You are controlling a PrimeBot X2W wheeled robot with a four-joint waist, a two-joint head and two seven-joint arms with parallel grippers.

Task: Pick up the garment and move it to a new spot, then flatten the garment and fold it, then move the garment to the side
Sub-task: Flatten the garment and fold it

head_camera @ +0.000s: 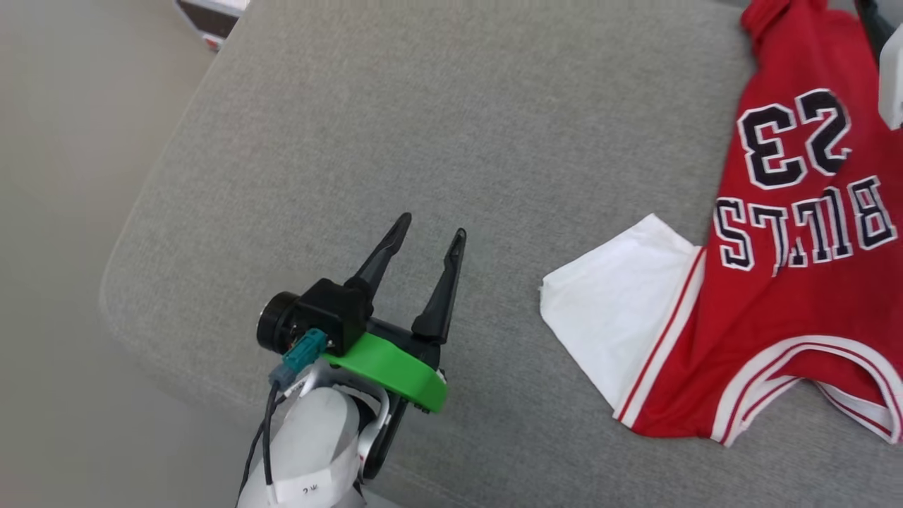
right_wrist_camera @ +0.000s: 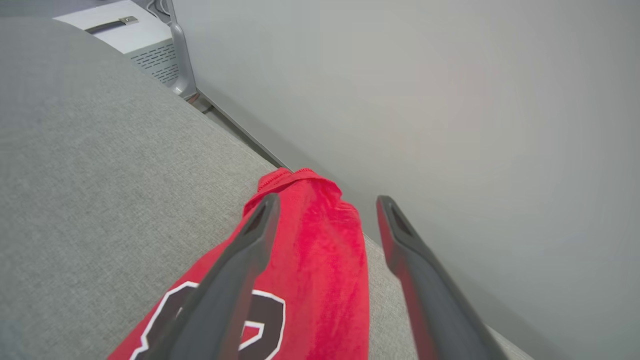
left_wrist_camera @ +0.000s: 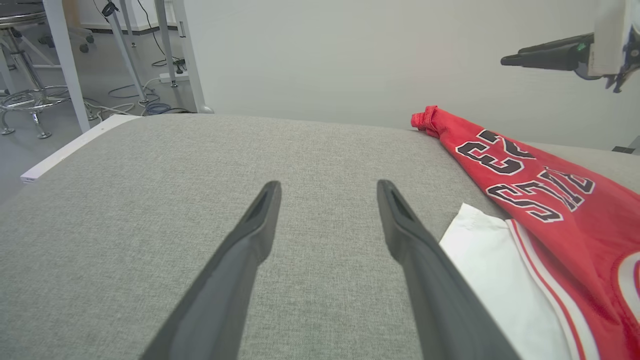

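Left gripper (head_camera: 433,226), jaws spread, over wide grey tabletop (head_camera: 423,106); right gripper (right_wrist_camera: 327,198), spread, above garment (head_camera: 797,310) at edge.

This looks like a lab or a test room, not a home. The floor (left_wrist_camera: 100,82) is bare and grey. Loose cables (left_wrist_camera: 150,104) lie on it beside a white plug strip (left_wrist_camera: 173,77). A shiny metal stool (left_wrist_camera: 22,14) stands by thin white frame legs (left_wrist_camera: 65,60). The wall (left_wrist_camera: 350,55) is plain (the same pale grey all over). A grey machine box (right_wrist_camera: 145,50) with air slots sits beside it. The worktop (left_wrist_camera: 150,210) is covered in grey cloth.
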